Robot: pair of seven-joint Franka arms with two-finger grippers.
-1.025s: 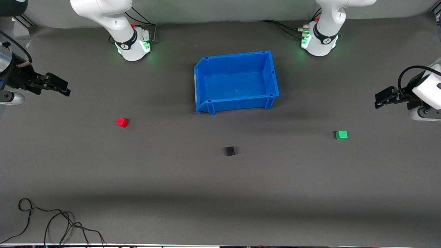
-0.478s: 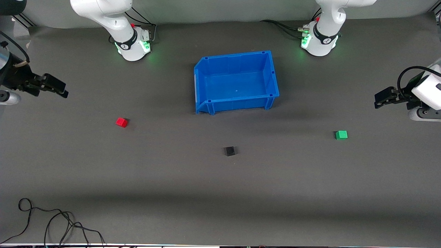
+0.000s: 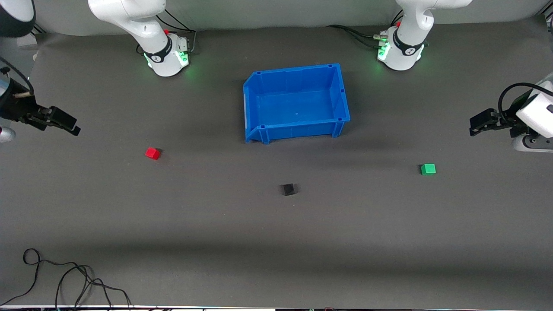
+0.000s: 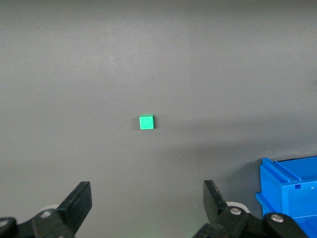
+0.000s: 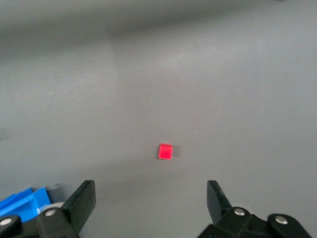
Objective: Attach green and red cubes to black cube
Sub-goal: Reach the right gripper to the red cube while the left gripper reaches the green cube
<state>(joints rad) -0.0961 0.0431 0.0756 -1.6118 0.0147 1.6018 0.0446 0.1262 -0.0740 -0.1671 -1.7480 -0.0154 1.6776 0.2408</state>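
Nearest the front camera, the black cube [image 3: 288, 189] sits alone, well apart from both grippers, likely the central piece the others will join. The green cube [image 4: 146, 122] lies ahead of the left gripper [image 4: 147, 210], centred between its wide-open, empty jaws. The red cube [image 5: 165, 151] lies likewise ahead of the right gripper [image 5: 151, 208], which hangs released near its end of the table, so each arm seems lined up on its own cube.

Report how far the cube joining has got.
Done: nothing. The red cube, black cube and green cube lie apart on the table. In hand: nothing held; the right gripper hangs open above the table's right-arm end, the left gripper open at the left-arm end. Left: both pickups and both attachments.
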